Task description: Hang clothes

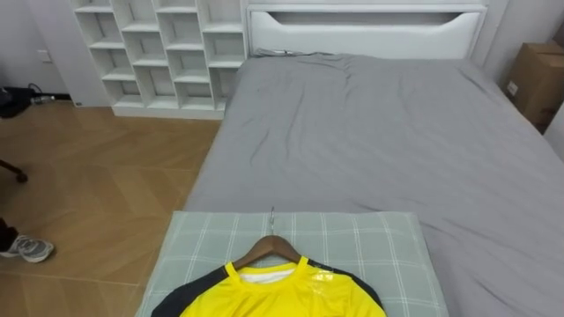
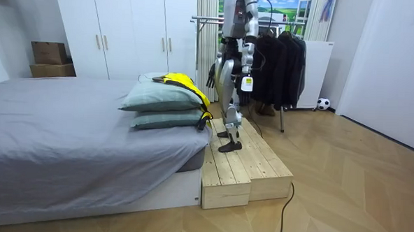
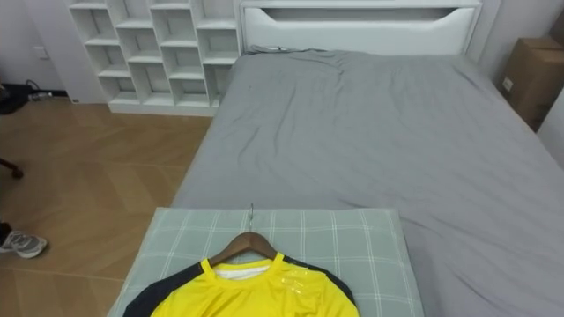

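Note:
A yellow shirt (image 1: 273, 295) with black sleeves lies on a wooden hanger (image 1: 269, 249), its metal hook pointing toward the headboard. Shirt and hanger rest on a checked pillow (image 1: 370, 246) at the foot of the grey bed (image 1: 370, 132). In the room view the shirt (image 2: 184, 83) tops a stack of two pillows (image 2: 159, 96). I stand upright on a wooden platform (image 2: 240, 166) just behind them, facing the bed. My left hand (image 2: 247, 83) and right hand (image 2: 211, 78) hang at my sides, apart from the shirt.
A clothes rack (image 2: 211, 20) with dark garments (image 2: 279, 56) stands behind me. White cube shelves (image 1: 159, 53) are left of the bed and a cardboard box (image 1: 538, 79) is to its right. A person's foot in a shoe (image 1: 26, 249) is on the floor at the left.

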{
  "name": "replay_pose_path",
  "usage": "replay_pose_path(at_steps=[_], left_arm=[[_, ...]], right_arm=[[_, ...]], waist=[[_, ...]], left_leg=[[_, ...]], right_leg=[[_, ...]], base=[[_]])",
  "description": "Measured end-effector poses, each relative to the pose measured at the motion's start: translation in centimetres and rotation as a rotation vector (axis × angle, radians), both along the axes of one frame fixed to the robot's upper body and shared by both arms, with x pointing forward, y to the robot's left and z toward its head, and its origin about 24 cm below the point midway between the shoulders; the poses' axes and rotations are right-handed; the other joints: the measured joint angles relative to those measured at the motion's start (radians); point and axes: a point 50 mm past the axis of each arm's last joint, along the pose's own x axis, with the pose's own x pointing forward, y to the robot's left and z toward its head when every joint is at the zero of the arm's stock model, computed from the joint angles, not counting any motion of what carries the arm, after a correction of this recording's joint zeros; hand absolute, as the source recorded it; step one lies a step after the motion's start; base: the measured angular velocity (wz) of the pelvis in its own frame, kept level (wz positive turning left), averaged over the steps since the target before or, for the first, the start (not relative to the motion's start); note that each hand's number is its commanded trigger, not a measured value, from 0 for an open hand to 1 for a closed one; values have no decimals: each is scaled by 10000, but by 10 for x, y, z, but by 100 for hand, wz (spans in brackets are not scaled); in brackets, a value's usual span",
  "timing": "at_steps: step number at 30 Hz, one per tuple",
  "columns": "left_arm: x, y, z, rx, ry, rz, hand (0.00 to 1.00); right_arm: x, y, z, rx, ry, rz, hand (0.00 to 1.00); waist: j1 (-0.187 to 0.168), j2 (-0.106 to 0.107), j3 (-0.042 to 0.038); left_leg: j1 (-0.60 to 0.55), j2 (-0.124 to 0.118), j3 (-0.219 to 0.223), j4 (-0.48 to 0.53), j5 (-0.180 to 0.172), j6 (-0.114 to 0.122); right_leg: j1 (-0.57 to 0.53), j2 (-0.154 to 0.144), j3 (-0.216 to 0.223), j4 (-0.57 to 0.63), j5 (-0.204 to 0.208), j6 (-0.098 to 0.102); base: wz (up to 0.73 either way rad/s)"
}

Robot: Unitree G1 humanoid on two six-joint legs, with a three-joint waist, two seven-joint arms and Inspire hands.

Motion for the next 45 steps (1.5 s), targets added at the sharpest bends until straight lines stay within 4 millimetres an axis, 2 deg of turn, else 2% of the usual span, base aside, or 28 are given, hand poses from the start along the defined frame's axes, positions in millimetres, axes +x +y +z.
replay_pose_path(at_steps=[3,10,20,28,32,33,35,39,45], left_arm=[[0,0,0,39,-5,66,0],[-2,1,0,97,40,226,0],[-2,3,1,618,-38,111,0],[14,12,4,1505,-938,302,0],[25,14,5,1634,-1493,299,0],[26,14,5,1642,-1518,303,0],[25,15,5,1655,-1548,301,0],[23,15,5,1659,-1511,317,0],[17,15,5,1666,-1325,403,0]], right_arm=[[0,0,0,76,-40,34,0],[0,1,0,272,-95,68,0],[1,2,0,240,-151,226,0],[11,3,2,29,-580,1310,0],[17,5,3,-21,-907,1704,0],[17,5,3,-22,-900,1709,0],[15,5,3,-25,-839,1682,0],[7,4,2,12,-650,1385,0],[2,3,1,55,-540,1132,0]], waist=[[9,18,-45],[10,-8,-71],[5,-74,-9],[29,-99,2],[65,-77,-51],[67,-63,-95],[65,-71,-119],[128,-53,-126],[267,-52,-92]], left_leg=[[4,1,3,44,0,1],[58,4,70,51,2,3],[230,-12,2,-78,1,1],[199,-17,17,-94,2,1],[205,-29,27,-177,6,-3],[206,-35,36,-222,15,-11],[221,-38,51,-280,26,-22],[267,-37,50,-353,29,-28],[570,-40,58,-619,57,-69]], right_leg=[[-5,-4,-9,-2,-3,3],[25,-3,-19,44,-1,1],[190,-3,-4,3,-2,3],[146,-8,-7,10,-2,3],[111,-10,-5,8,-2,3],[86,-14,1,9,-2,3],[58,-17,13,23,-1,4],[58,-16,10,47,-1,4],[174,-16,114,144,0,5]], base=[[0],[0],[0],[0],[0],[-4],[-2],[0],[0]])
